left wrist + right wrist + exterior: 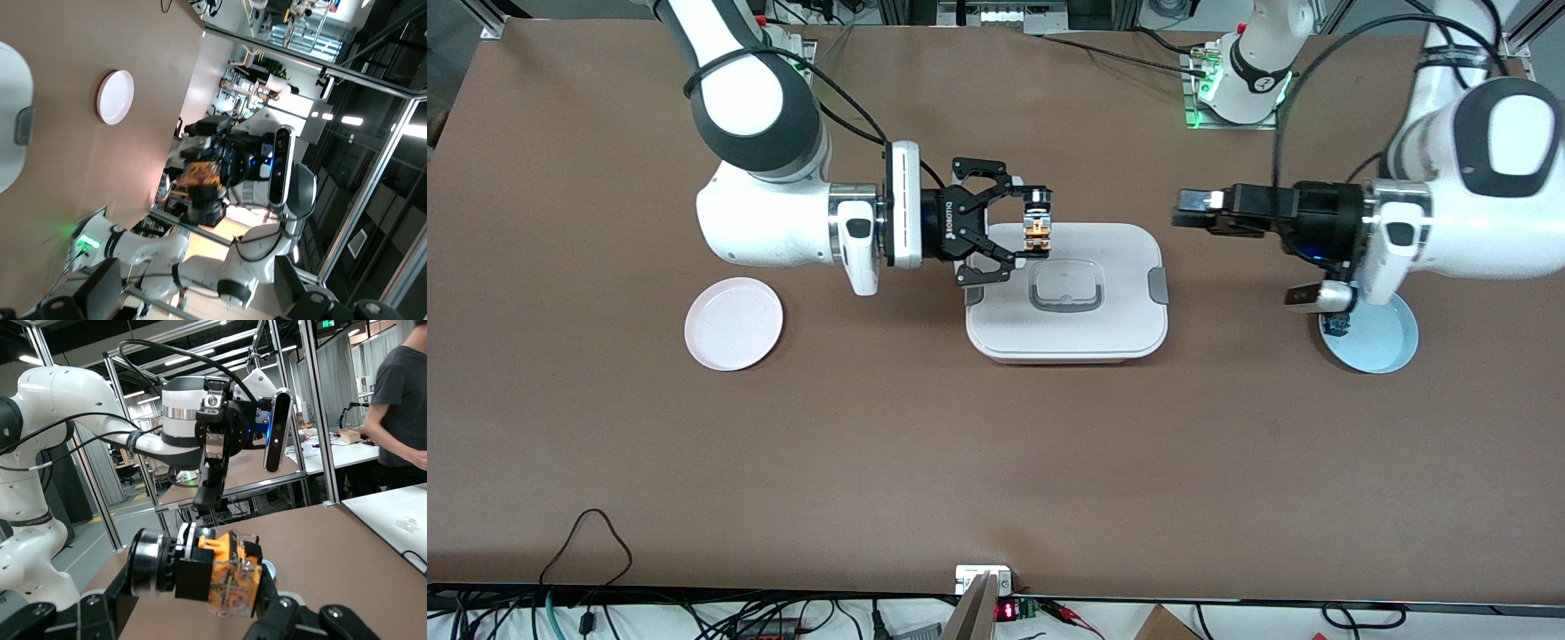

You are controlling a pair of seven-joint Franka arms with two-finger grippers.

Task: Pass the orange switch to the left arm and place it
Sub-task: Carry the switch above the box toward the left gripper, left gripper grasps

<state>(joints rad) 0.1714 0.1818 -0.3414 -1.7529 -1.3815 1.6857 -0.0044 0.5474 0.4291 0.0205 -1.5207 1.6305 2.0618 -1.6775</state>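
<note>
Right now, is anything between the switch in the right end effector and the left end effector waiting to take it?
Nothing visible. The right end effector holds the orange switch above the box lid; the left end effector hangs past the box's edge, toward the left arm's end. Only open air above the lid lies between.

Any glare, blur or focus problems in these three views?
Front view: even overhead light, a soft sheen on the box lid, and the orange switch in the right gripper reads clearly. Left wrist view: rolled sideways, dim and high in contrast, with bright ceiling lights. Right wrist view: switch close up and soft, the left gripper sharper, background lights bright.
</note>
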